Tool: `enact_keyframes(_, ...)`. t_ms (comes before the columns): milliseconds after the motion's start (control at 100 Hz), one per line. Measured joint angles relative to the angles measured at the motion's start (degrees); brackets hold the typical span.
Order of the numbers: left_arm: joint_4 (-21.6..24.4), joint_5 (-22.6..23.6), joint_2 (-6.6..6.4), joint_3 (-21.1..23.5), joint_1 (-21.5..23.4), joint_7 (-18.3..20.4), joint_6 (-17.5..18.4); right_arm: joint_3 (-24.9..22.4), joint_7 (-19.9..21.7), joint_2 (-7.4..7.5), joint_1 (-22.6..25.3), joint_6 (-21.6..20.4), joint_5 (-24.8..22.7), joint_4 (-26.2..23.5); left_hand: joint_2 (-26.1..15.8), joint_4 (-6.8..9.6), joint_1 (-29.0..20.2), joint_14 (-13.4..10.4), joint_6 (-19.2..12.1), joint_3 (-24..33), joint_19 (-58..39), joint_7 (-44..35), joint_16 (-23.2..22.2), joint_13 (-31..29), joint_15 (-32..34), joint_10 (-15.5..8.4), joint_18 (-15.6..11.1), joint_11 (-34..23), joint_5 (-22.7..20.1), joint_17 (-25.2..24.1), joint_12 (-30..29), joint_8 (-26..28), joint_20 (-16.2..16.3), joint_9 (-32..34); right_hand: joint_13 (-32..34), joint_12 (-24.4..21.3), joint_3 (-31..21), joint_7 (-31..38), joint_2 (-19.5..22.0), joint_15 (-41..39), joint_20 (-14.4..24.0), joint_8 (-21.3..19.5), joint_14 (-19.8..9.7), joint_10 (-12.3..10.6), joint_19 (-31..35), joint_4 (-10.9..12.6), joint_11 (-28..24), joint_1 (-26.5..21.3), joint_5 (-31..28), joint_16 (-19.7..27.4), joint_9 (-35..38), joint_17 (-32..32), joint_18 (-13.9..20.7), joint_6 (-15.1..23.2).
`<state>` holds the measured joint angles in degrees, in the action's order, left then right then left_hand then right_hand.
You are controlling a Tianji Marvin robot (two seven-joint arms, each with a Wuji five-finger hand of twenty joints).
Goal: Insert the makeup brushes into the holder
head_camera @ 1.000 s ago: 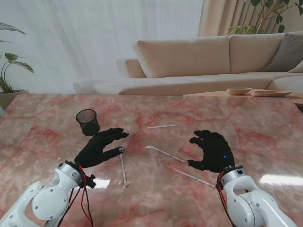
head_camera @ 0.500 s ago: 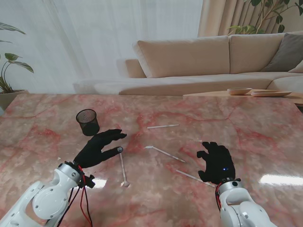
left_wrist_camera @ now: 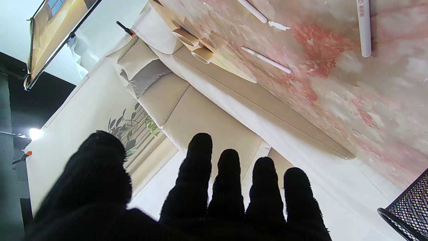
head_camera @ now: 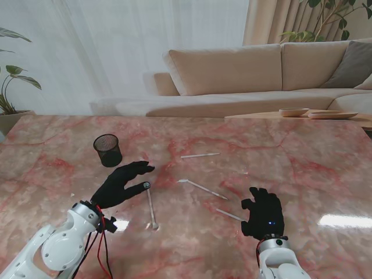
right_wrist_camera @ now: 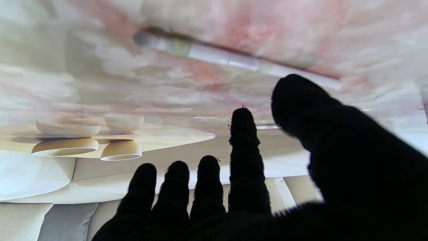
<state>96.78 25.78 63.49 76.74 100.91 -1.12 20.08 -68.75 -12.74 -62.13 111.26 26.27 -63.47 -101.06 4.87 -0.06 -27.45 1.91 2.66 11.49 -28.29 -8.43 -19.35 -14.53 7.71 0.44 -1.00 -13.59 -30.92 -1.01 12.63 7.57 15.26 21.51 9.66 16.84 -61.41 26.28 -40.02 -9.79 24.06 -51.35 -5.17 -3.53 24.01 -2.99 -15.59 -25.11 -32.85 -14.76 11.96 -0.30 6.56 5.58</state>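
The black mesh holder (head_camera: 107, 150) stands upright on the left of the marble table; its rim (left_wrist_camera: 408, 204) shows in the left wrist view. Several white makeup brushes lie flat: one far (head_camera: 199, 155), one in the middle (head_camera: 203, 189), one near my left hand (head_camera: 152, 209), one by my right hand (head_camera: 231, 215). My left hand (head_camera: 122, 183) hovers open between the holder and the near-left brush, fingers spread, holding nothing. My right hand (head_camera: 263, 212) is open, palm down, over the near end of the right brush (right_wrist_camera: 230, 60), thumb close to it.
A beige sofa (head_camera: 261, 75) stands beyond the table's far edge. Two shallow bowls (head_camera: 317, 113) sit on a low side table at the far right. A potted plant (head_camera: 11, 87) is at the far left.
My right hand has drawn back toward me and slightly left, and now covers the near end of the right brush. My left hand has hardly moved.
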Motion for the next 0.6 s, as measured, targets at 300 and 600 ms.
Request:
enact_keyframes(300, -0.1, -0.4, 0.14, 0.1, 0.4, -0.5, -0.1, 3.6, -3.1, -0.61, -0.6, 3.5, 2.0, 3.0, 0.0, 0.00, -0.8, 0.0, 0.0, 0.0, 0.0, 0.0, 0.0, 0.0, 0.0, 0.0, 0.0, 0.0, 0.0, 0.0, 0.0, 0.0, 0.0, 0.0, 0.1, 0.0, 0.0, 2.2, 0.8, -1.0, 0.0, -1.5, 0.0, 0.0, 0.1, 0.0, -0.8, 0.0, -0.7, 0.0, 2.1, 0.3, 0.0, 0.7)
enact_keyframes(600, -0.1, -0.2, 0.15, 0.3, 0.6, -0.5, 0.0, 5.0, -8.7, -1.83, -1.9, 5.1, 4.9, 5.7, 0.0, 0.00, -1.1, 0.0, 0.0, 0.0, 0.0, 0.0, 0.0, 0.0, 0.0, 0.0, 0.0, 0.0, 0.0, 0.0, 0.0, 0.0, 0.0, 0.0, 1.1, 0.0, -2.3, 13.4, -0.4, -3.3, 1.4, 3.9, 0.0, 0.0, 2.4, -7.5, -2.7, -4.7, -3.9, -0.1, 5.6, 1.1, -0.7, 3.3)
